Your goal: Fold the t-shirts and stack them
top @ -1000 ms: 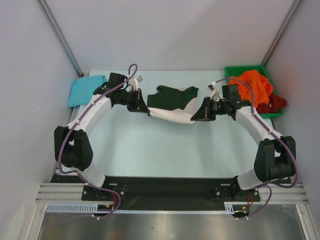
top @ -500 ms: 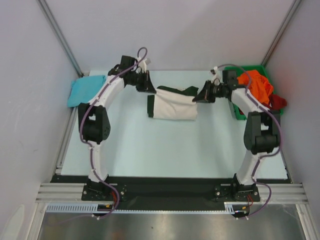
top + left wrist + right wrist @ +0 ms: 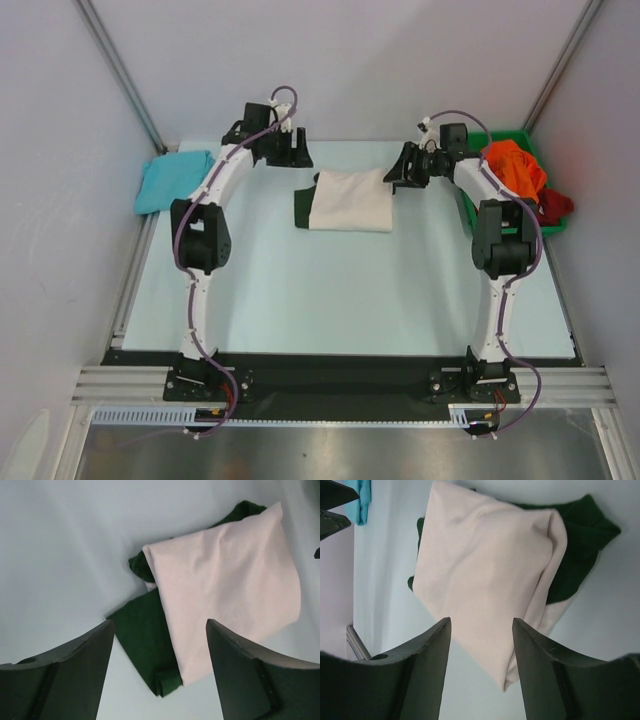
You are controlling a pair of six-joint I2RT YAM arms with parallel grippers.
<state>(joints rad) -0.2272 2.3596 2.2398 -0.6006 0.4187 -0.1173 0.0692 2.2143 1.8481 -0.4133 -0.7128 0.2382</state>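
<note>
The teal t-shirt point(image 3: 172, 180) lies in a soft heap at the left edge of the tabletop point(image 3: 330, 290), close to the far left corner.

Next comes the left gripper point(image 3: 297, 157). It is up by the far edge, just left of the cream t-shirt point(image 3: 352, 200). In its own camera the two dark fingers point(image 3: 75, 670) are spread wide apart. There is nothing between them. The shirt lies flat on the table below them, not touching them.

The cream t-shirt is folded into a neat block near the middle of the far edge. Its plain cream side faces up. A dark green sleeve point(image 3: 300, 208) sticks out from under its left side, and a bit more green shows at the far edge of the fold.

Then comes the right gripper point(image 3: 403, 172), just right of the cream t-shirt, near its far right corner. Its fingers point(image 3: 545, 665) are spread apart too and hold nothing. The shirt lies on the table beneath them.

In the far right corner sits a green bin point(image 3: 480, 140). An orange t-shirt point(image 3: 515, 168) is piled in it. A dark red t-shirt point(image 3: 555, 206) hangs over the bin's right side.
</note>
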